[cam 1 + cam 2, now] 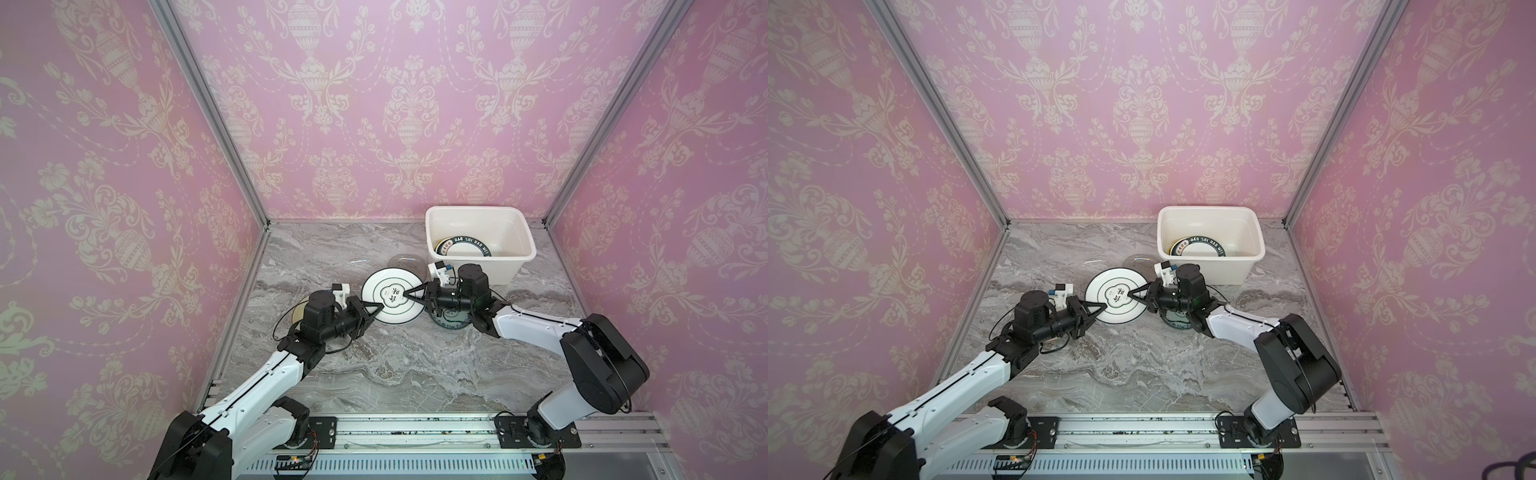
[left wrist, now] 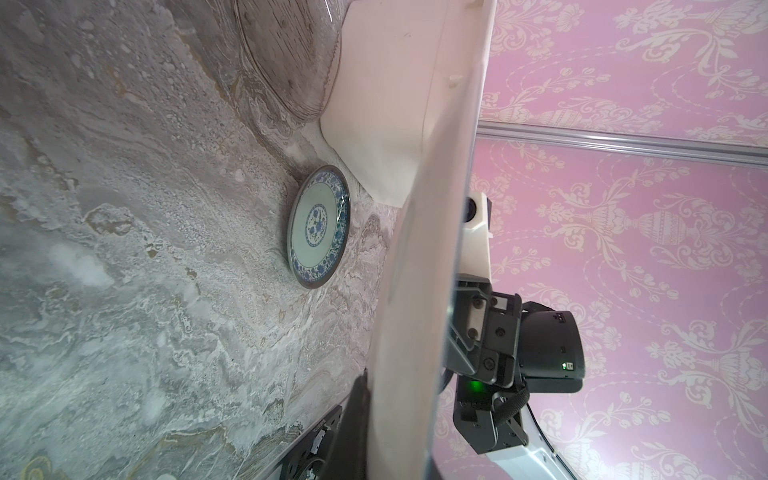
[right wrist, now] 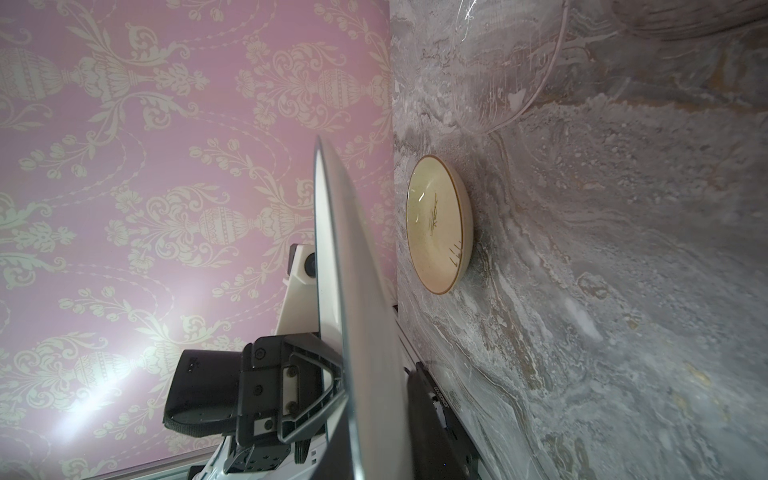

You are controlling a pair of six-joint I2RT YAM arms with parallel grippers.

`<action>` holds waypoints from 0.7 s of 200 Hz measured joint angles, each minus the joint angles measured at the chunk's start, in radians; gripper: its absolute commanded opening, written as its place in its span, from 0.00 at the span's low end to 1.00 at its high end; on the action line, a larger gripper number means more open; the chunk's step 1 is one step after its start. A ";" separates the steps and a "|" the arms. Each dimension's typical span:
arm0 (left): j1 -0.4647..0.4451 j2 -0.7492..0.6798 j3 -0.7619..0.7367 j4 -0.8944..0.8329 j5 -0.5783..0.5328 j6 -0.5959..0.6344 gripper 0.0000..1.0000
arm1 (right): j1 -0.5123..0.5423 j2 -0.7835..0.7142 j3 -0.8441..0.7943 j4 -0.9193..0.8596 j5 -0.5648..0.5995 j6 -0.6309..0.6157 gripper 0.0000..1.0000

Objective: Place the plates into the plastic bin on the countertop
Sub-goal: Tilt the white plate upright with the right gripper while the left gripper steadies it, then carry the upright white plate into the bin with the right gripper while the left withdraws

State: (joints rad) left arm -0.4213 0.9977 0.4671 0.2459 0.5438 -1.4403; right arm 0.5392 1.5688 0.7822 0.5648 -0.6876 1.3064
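Countertop [image 1: 395, 374] bears four plates [image 3: 438, 224] [image 2: 318, 226] [image 3: 498, 62] [image 2: 291, 54]; two hands [image 1: 380, 307] [image 1: 405, 296] grip a fifth plate [image 1: 386, 286]

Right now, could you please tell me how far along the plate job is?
Done: the plastic bin holds a lettered plate atop at least one more. In hand: a white dark-rimmed plate, held above the countertop, gripped by the left gripper and right gripper at opposite sides. Remaining: the teal patterned plate, cream plate and two clear glass plates on the countertop.

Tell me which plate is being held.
The white dark-rimmed plate with lettering at its centre, between the left end effector and right end effector. The teal patterned plate and cream plate lie on the countertop.
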 measured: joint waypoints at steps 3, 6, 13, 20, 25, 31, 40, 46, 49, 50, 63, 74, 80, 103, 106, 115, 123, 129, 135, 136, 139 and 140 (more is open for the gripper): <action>0.000 0.000 0.000 0.000 0.000 -0.006 0.00 | 0.000 0.000 0.001 0.000 0.000 0.001 0.11; 0.000 0.000 0.001 0.000 0.000 -0.010 0.00 | 0.000 0.000 0.002 0.001 0.000 0.002 0.10; 0.000 0.001 0.002 0.003 -0.002 -0.022 0.00 | -0.001 0.000 0.004 0.006 0.002 0.005 0.06; 0.000 0.001 0.003 0.009 -0.003 -0.028 0.00 | -0.002 0.000 0.008 0.008 0.003 0.008 0.03; 0.000 0.001 0.005 0.011 -0.005 -0.030 0.00 | -0.003 0.000 0.010 0.009 0.003 0.007 0.01; 0.000 0.001 0.006 0.013 -0.007 -0.033 0.00 | -0.003 0.000 0.013 0.009 0.004 0.007 0.00; 0.000 0.001 0.009 0.015 -0.008 -0.035 0.00 | -0.004 0.000 0.017 0.010 0.004 0.007 0.00; 0.000 0.001 0.010 0.016 -0.010 -0.036 0.01 | -0.005 0.000 0.019 0.009 0.004 0.007 0.00; 0.000 0.001 0.011 0.015 -0.011 -0.036 0.02 | -0.005 0.000 0.020 0.008 0.004 0.007 0.00; 0.000 0.001 0.011 0.016 -0.011 -0.036 0.03 | -0.005 0.000 0.020 0.008 0.004 0.007 0.00; 0.000 0.001 0.014 0.011 -0.012 -0.036 0.10 | -0.005 0.000 0.022 0.005 0.005 0.006 0.00; -0.001 -0.001 0.018 0.002 -0.015 -0.035 0.19 | -0.005 -0.005 0.027 -0.016 0.007 0.003 0.00; -0.002 -0.003 0.021 -0.008 -0.014 -0.034 0.24 | -0.005 -0.010 0.033 -0.035 0.008 -0.004 0.00; -0.017 -0.032 0.056 -0.061 -0.014 -0.015 0.56 | 0.001 -0.060 0.060 -0.156 0.037 -0.054 0.00; -0.018 -0.039 0.063 -0.072 -0.016 -0.004 0.59 | 0.001 -0.068 0.064 -0.175 0.040 -0.063 0.00; -0.021 -0.060 0.090 -0.105 -0.018 0.005 0.66 | 0.001 -0.098 0.080 -0.237 0.056 -0.088 0.00; -0.021 -0.077 0.119 -0.143 -0.021 0.015 0.71 | 0.000 -0.125 0.096 -0.287 0.065 -0.109 0.00; -0.021 -0.089 0.143 -0.172 -0.023 0.031 0.73 | -0.001 -0.145 0.112 -0.325 0.074 -0.123 0.00; -0.021 -0.100 0.171 -0.205 -0.028 0.045 0.74 | -0.003 -0.165 0.128 -0.359 0.082 -0.139 0.00; -0.021 -0.101 0.175 -0.208 -0.029 0.045 0.74 | -0.003 -0.169 0.132 -0.367 0.084 -0.143 0.00; -0.021 -0.106 0.192 -0.228 -0.031 0.057 0.75 | -0.003 -0.178 0.140 -0.384 0.085 -0.149 0.00; -0.021 -0.108 0.195 -0.233 -0.032 0.059 0.75 | -0.004 -0.183 0.144 -0.393 0.087 -0.154 0.00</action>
State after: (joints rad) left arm -0.4419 0.8902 0.6621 0.0132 0.5117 -1.3815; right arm 0.5350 1.3861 0.9260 0.1719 -0.6006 1.1519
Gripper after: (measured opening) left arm 0.730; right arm 0.118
